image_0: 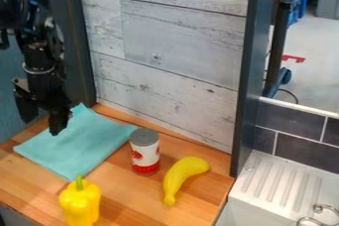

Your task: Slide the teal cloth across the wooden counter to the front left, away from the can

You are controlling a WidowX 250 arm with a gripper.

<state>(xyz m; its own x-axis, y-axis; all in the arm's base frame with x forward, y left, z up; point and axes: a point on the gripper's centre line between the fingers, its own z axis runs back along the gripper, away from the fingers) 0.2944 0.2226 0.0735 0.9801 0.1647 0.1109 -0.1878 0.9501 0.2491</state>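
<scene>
Overhead, a black gripper [43, 113] hangs well to the left of a red-and-white can [145, 153], its fingers spread wide with nothing seen between them. Nearest it, a teal cloth [86, 141] lies almost flat, one corner close by the can. The fabric looks light, limp and unbreakable, likely to bunch when pinched; an edge away from the can appears the best grip. A yellow banana [181, 174] rests to the can's right, a yellow pepper [80, 203] at its front left.

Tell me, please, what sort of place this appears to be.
Probably a mock kitchen in a robotics lab or workshop, judging by the wooden counter, the white ridged drainboard and the black robot arm.
</scene>
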